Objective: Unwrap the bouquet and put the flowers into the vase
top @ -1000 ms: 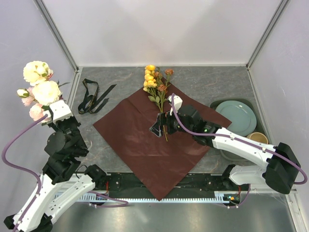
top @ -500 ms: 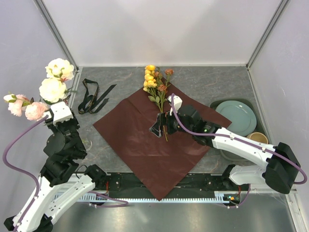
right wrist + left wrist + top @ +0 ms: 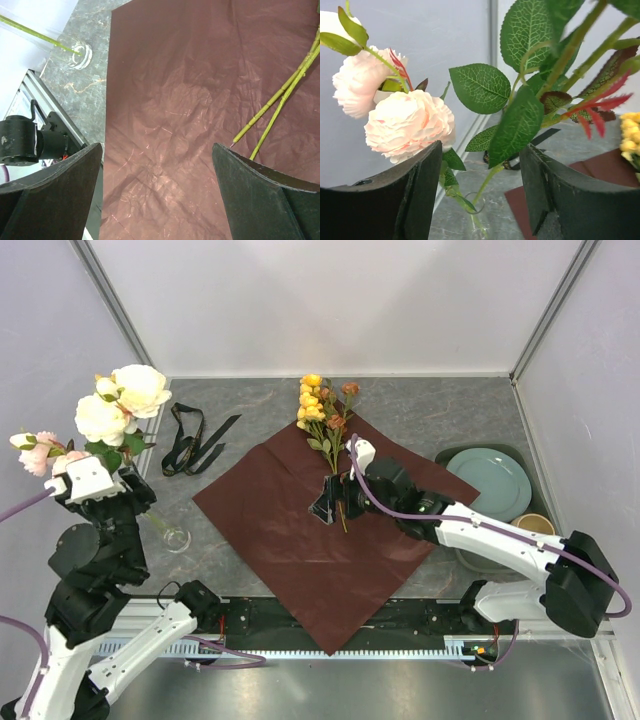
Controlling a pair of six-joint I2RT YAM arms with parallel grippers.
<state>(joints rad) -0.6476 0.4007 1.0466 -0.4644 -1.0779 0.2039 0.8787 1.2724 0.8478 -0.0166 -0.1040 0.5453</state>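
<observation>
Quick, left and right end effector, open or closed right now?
Left end effector: open, flower stems loose between.
Right end effector: open, empty, above the maroon paper.

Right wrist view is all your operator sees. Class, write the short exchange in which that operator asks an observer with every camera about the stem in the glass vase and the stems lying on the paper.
Operator: A green stem runs into the vase. Is the left gripper clamping it?
Observer: No. Its fingers stand apart, with stem and leaves loose in the gap.
Operator: The two stems at the edge of my picture, what do they carry?
Observer: The yellow and rust-orange flowers, lying over the far corner of the wrapping paper.
</observation>
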